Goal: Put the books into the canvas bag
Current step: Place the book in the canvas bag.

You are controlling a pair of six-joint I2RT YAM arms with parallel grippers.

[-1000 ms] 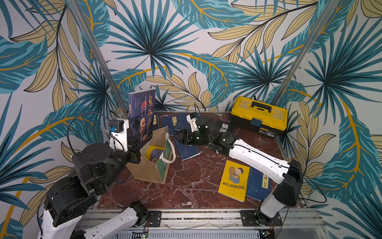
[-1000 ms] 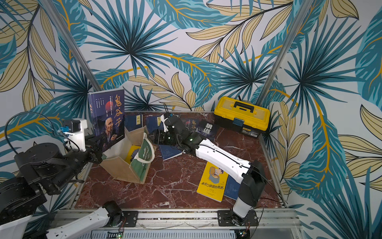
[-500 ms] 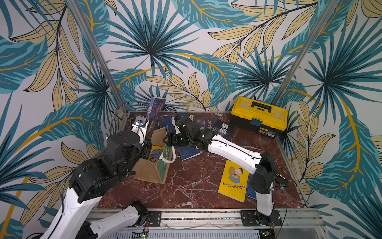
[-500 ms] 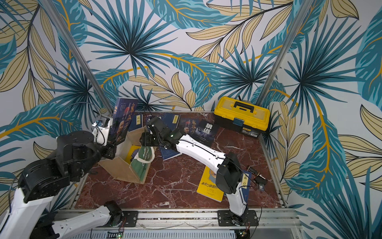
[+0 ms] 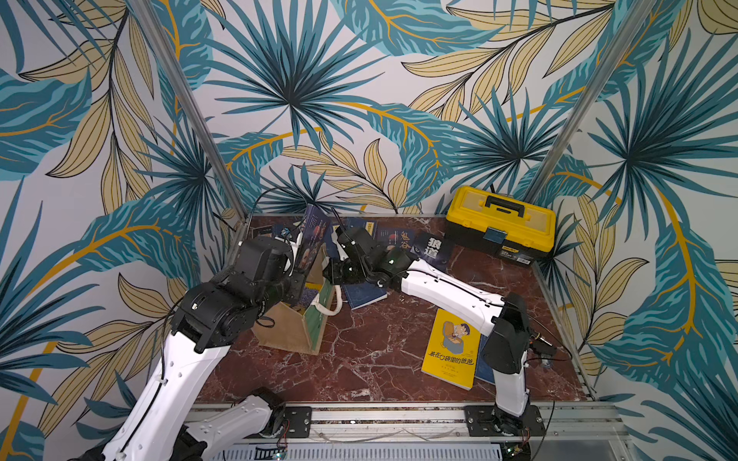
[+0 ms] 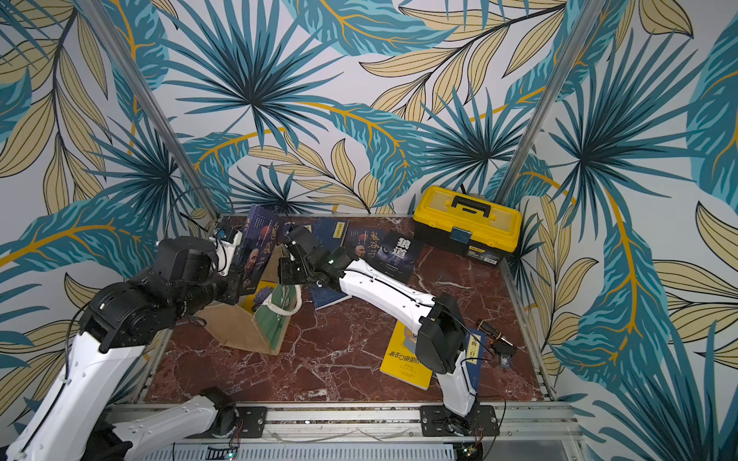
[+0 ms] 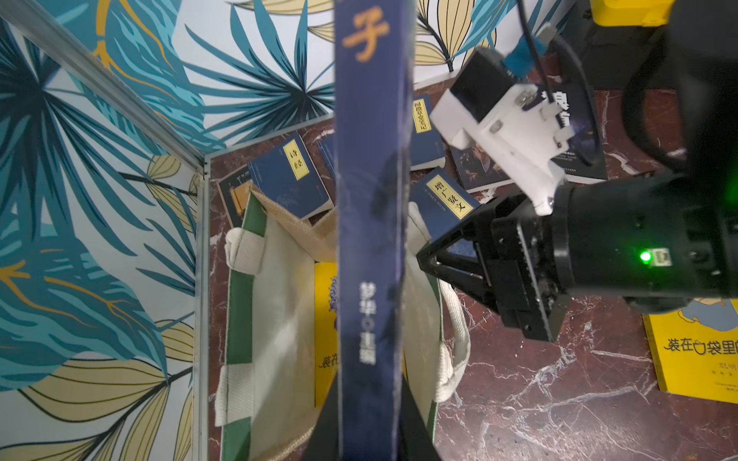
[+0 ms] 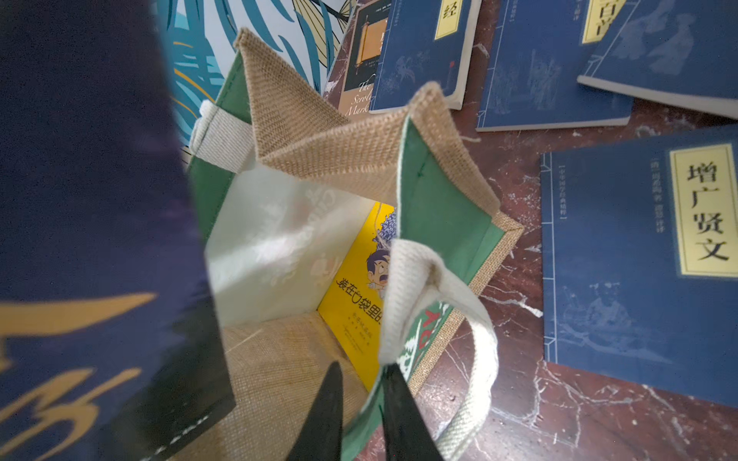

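Item 1, table (image 5: 379,351): red marble slab lying under both sets of fingers. Item 2, toolbox (image 5: 499,223): yellow and black, lid down, well beyond the right fingers, no part of the job. Item 3, canvas bag (image 6: 239,327): tan jute, green side panels, whitish lining, standing mouth-up directly below the left fingers. The right gripper (image 8: 362,371) has its 2 fingers drawn nearly together with the green panel's rim between them, apparently pinching it beside a white handle. Judged soft and apt to fold inward, so the rim is the place to hold. Item 4, portrait book (image 6: 259,247): dark cover, gold title, upright over the bag mouth, clamped at its lower end by the left gripper (image 7: 373,403), 1 finger on each face. Judged light, thin, bendy and glossy; the spine side should flex least. Item 5, yellow book (image 8: 355,287): 1 already in the bag, just inside the panel at the right fingers. Item 6, navy books (image 8: 639,259): several flat on the marble just past the right fingers. Views: the top views alone show the cover's portrait, and they and the left wrist view show a cartoon book (image 5: 451,347) far behind the right fingers; the left wrist view gives the portrait book only as a spine; the right wrist view alone shows the pinched rim.
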